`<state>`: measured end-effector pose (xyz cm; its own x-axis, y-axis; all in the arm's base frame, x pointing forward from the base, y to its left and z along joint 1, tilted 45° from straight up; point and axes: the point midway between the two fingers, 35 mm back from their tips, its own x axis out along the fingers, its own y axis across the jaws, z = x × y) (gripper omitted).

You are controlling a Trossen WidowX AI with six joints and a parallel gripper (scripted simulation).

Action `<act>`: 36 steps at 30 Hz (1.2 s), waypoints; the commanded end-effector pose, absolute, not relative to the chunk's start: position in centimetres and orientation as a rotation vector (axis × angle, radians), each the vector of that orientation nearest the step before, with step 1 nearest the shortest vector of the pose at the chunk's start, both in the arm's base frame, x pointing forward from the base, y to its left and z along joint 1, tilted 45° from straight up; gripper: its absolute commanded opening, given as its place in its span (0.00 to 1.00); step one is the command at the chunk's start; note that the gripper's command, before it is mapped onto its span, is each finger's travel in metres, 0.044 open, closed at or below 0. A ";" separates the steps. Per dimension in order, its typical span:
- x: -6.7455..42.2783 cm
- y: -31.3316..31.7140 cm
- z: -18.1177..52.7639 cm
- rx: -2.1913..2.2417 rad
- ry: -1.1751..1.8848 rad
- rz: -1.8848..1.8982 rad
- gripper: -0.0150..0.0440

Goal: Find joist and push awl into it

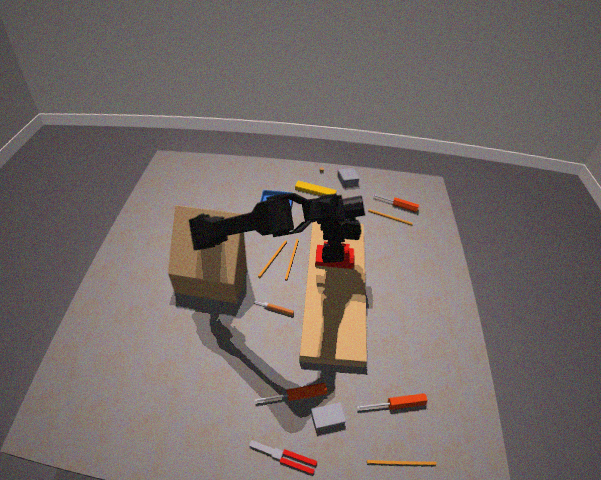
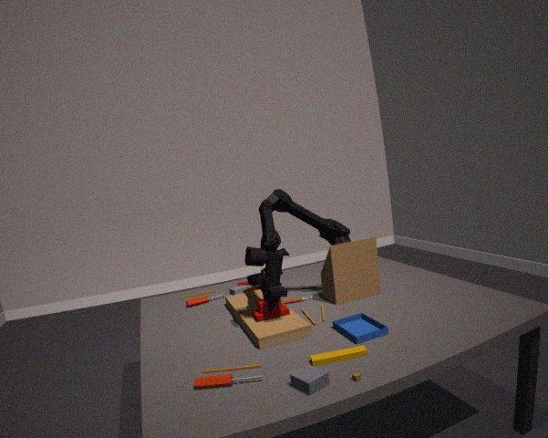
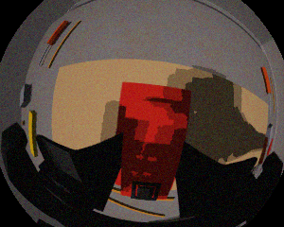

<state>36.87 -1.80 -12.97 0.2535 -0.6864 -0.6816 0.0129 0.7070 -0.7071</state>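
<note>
My gripper (image 1: 334,252) (image 2: 273,305) (image 3: 151,138) is shut on the red stud finder (image 1: 321,258) (image 2: 283,311) (image 3: 147,109), holding it upright at or just over the tan floor panel (image 1: 310,333) (image 2: 288,335) (image 3: 80,104). A gap under it cannot be judged. Its small dark window (image 3: 146,190) shows low in the wrist view, with no clear signal. The awl (image 1: 279,310) (image 2: 293,300), with a brown-orange handle and thin shaft, lies between panel and wooden block. The blue tray (image 1: 270,191) (image 2: 373,334) looks empty in the exterior view; the arm partly covers it in the top view.
A tall wooden block (image 1: 207,258) (image 2: 356,271) stands beside the panel under the arm. A yellow bar (image 1: 316,188) (image 2: 338,355) lies near the tray. Grey blocks (image 1: 328,418) (image 2: 310,380), orange-handled tools (image 1: 408,401) (image 2: 212,380), pencils (image 1: 273,259) and a red-handled tool (image 1: 298,461) lie around.
</note>
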 end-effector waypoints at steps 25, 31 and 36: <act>36.9 1.4 -16.1 -0.653 1.239 -0.519 0.25; 36.9 2.1 -16.7 -0.652 1.239 -0.519 0.25; 36.9 2.6 -17.2 -0.652 1.239 -0.519 0.25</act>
<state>36.96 2.10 -16.69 0.2547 -0.6839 -0.6837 0.0132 0.7094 -0.7047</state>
